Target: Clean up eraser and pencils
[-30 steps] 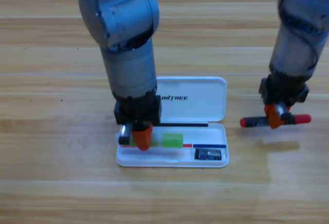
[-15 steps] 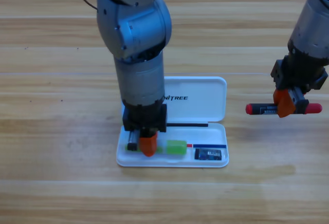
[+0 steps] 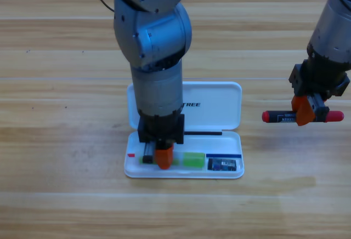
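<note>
A white case (image 3: 230, 170) lies open at the table's middle, lid tilted back. The eraser (image 3: 222, 165), a small dark block with a label, rests in the tray's right end. The light green pencil (image 3: 193, 159) lies along the tray, and my left gripper (image 3: 162, 158) points straight down on its left part, hiding the gap between its jaws. To the right, off the case, my right gripper (image 3: 305, 113) is shut on the middle of the black pencil with red ends (image 3: 282, 117), held level above the wood.
The case lid (image 3: 219, 104) stands behind the tray. The left arm's grey body covers the lid's left part. Bare wooden table (image 3: 66, 140) surrounds the case on all sides.
My left gripper has slid right along the tray with the green pencil. The right gripper has lifted the black pencil up and slightly right, then held still.
</note>
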`<state>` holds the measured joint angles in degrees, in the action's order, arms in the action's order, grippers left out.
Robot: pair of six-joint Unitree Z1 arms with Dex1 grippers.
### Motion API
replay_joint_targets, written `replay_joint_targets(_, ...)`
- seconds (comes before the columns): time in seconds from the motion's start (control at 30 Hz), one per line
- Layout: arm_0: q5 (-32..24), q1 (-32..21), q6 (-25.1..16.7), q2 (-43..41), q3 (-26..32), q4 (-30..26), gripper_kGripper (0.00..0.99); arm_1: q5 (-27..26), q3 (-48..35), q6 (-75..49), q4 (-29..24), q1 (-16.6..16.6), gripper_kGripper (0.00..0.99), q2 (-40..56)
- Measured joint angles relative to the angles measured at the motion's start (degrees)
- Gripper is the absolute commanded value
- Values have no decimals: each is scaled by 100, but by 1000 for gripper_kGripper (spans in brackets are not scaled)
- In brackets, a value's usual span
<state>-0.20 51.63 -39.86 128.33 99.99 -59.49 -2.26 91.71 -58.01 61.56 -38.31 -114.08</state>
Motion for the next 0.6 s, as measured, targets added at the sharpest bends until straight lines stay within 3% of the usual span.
replay_joint_targets(0.43,0,12,56,-1,0,0,0,0,0,5,0,-1,0,0)
replay_joint_targets(0.53,0,12,56,-5,0,0,877,0,0,5,0,-1,0,0)
replay_joint_targets(0.57,0,12,56,-7,0,0,965,0,0,5,0,-1,0,0)
replay_joint_targets(0.6,0,12,56,-12,0,0,989,0,0,6,0,-1,0,0)
